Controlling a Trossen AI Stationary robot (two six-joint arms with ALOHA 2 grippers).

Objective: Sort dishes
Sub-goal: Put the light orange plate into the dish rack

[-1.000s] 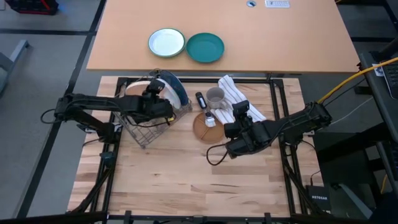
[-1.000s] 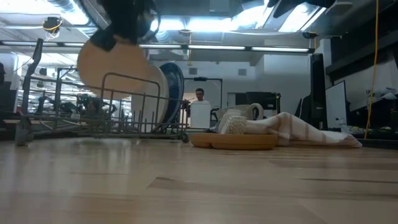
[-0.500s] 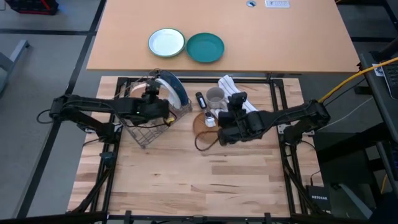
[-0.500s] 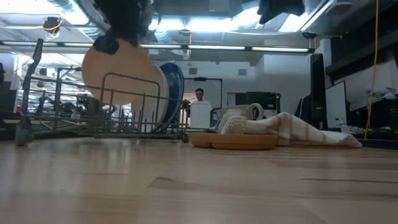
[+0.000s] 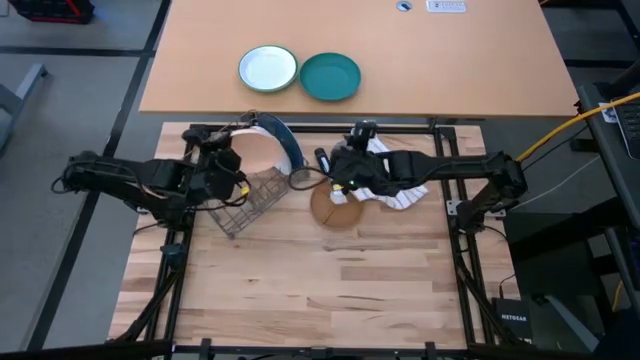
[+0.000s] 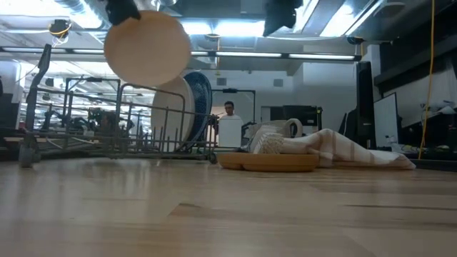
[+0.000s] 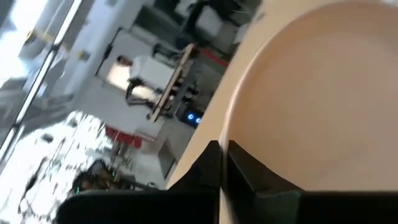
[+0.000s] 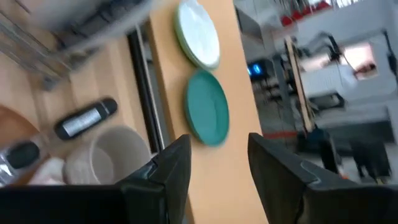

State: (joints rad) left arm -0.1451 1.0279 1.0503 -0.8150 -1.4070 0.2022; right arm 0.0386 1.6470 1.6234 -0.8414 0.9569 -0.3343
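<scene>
One pink plate [image 6: 147,48] in left gripper [image 5: 228,168] above rack [image 5: 245,195]; right gripper [image 8: 214,163] open.

Left gripper [image 5: 232,172] jaws clamped, raised; right gripper [image 5: 345,160] jaws apart, hovering

So the bench [image 5: 320,290] is a pale butcher-block wooden top, and most of its near half is bare. Sitting on it toward the back left is a wire dish rack [image 5: 240,200]. Just right of the rack lies the brown wooden plate [image 5: 335,208], flat on the wood, with a small dark object [image 5: 322,160] beside it that has a white label. A striped white cloth [image 5: 395,180] is crumpled at the back, touching the plate's far edge. Behind all that is a second, tan surface [image 5: 450,60] carrying a white plate with a green rim [image 5: 268,68] and a teal plate [image 5: 330,76] side by side.
</scene>
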